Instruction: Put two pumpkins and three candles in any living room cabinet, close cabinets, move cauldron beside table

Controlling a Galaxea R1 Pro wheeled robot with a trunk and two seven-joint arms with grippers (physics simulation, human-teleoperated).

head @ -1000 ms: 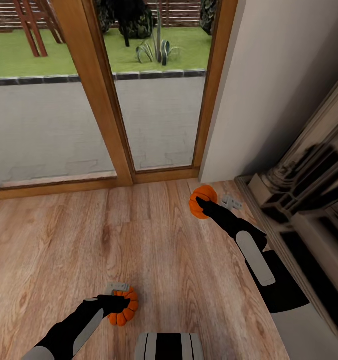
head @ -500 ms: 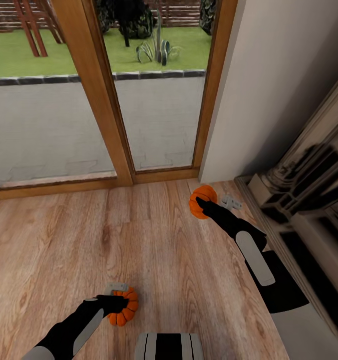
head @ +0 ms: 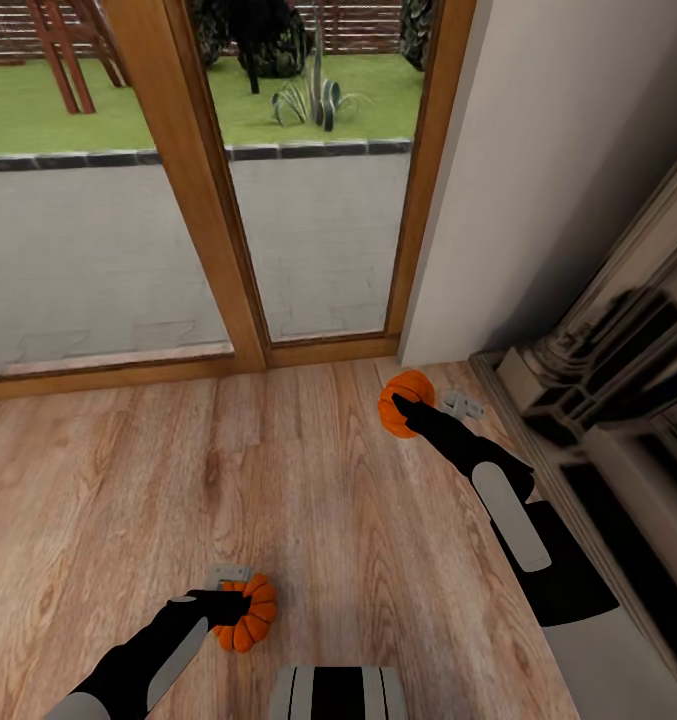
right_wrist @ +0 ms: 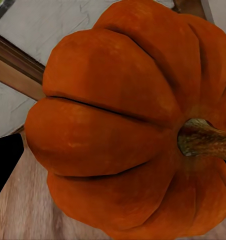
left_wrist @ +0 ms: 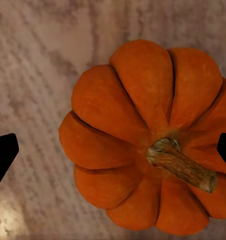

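Observation:
Two orange ribbed pumpkins are in view over the plank floor. The near pumpkin (head: 250,618) (left_wrist: 123,110) rests on the floor. My left gripper (head: 236,603) (left_wrist: 113,155) hangs open over it, one fingertip (left_wrist: 3,155) clear of its side and the other at its opposite edge. The far pumpkin (head: 406,400) (right_wrist: 113,115) is held up in front of the wall corner. My right gripper (head: 403,408) appears shut on it; one dark finger (right_wrist: 4,165) touches its flank, and the other finger is hidden. Candles, cabinet, cauldron and table are out of view.
Wood-framed glass doors (head: 208,230) stand across the far side, with a patio and lawn beyond. A pale wall corner (head: 518,200) rises at the right. A stone fireplace surround (head: 618,400) runs along the right edge. Open plank floor (head: 108,480) lies to the left.
The left gripper has edged very slightly over the near pumpkin. The right arm and its pumpkin have stayed still.

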